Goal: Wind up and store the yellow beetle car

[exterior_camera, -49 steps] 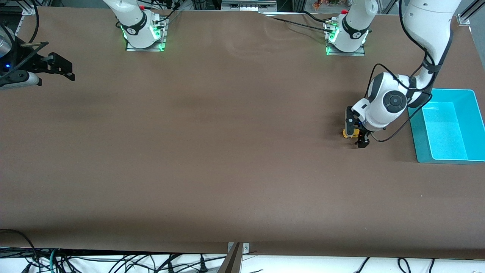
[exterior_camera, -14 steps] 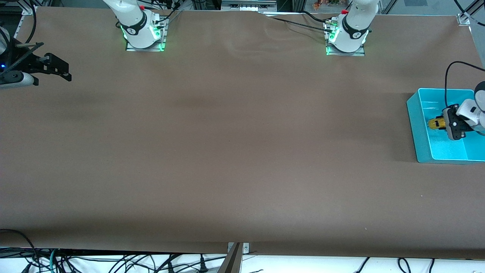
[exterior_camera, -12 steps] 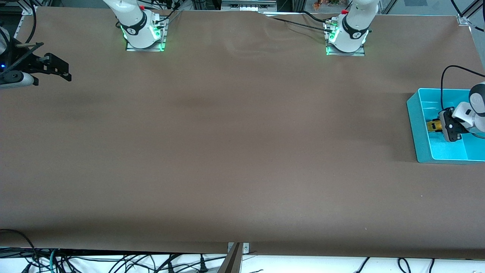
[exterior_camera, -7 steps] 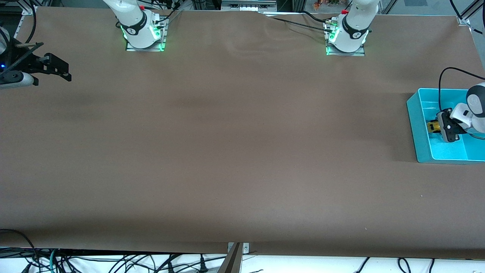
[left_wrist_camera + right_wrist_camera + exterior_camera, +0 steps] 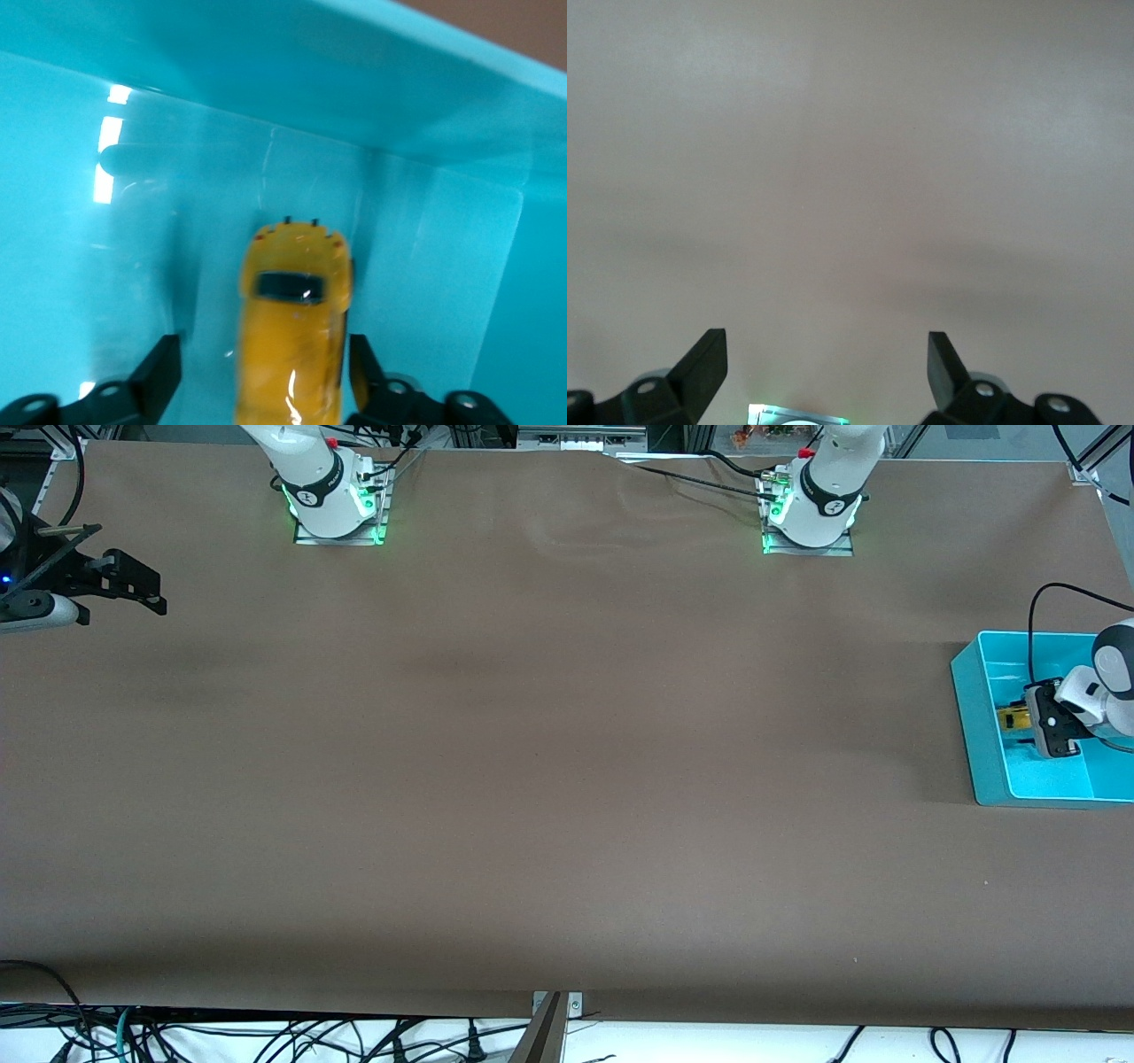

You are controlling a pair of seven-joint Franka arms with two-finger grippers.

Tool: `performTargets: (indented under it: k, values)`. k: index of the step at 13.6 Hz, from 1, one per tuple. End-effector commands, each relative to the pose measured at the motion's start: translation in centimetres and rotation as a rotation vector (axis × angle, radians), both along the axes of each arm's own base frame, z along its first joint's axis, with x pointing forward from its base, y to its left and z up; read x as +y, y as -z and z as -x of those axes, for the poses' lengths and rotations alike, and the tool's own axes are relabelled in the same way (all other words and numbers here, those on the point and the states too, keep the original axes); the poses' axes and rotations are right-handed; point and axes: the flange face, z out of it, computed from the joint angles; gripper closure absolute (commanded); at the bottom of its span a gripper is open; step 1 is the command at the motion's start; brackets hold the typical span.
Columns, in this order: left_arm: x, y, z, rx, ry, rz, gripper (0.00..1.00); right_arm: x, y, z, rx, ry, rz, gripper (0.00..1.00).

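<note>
The yellow beetle car (image 5: 295, 345) (image 5: 1010, 717) lies inside the teal bin (image 5: 967, 700) at the left arm's end of the table, close to one of the bin's walls (image 5: 354, 80). My left gripper (image 5: 263, 345) (image 5: 1032, 719) reaches into the bin with its fingers open on either side of the car. One finger (image 5: 162, 372) stands well clear of the car's side, and the other stands close to it. My right gripper (image 5: 826, 341) (image 5: 146, 584) waits open and empty over the right arm's end of the table.
The bin's wall nearest the table's middle (image 5: 979, 735) rises just beside the car. The brown table (image 5: 549, 762) stretches between the two arms. Both arm bases (image 5: 332, 505) (image 5: 811, 514) stand along the edge farthest from the front camera.
My left gripper carried the car from the table into the bin, lowered it, and in the last half second opened and let it go. The right arm has not moved.
</note>
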Motion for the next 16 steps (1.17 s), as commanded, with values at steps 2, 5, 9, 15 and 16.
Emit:
performTargets:
  k: [2,5,9,15,16]
  values:
    - [-1.9,-9.2,-2.2,-0.049,0.057,-0.051,0.00,-0.2,-0.6,-0.3,-0.001,0.011,-0.015,0.00]
    - [-4.7,-16.6,-5.2,-0.019,0.081,-0.039,0.00,-0.6,-0.4,-0.4,0.003,0.018,-0.016,0.00]
    - [-13.9,-25.1,-8.7,0.060,-0.056,-0.042,0.00,-0.8,-0.3,-0.4,0.004,0.022,-0.017,0.00]
    - [-27.2,-28.5,-9.6,0.099,-0.296,-0.053,0.00,-0.8,-0.3,-0.4,0.003,0.022,-0.017,0.00]
    - [-29.5,-30.1,-9.0,0.101,-0.370,-0.091,0.00,-0.8,-0.3,-0.4,0.003,0.022,-0.017,0.00]
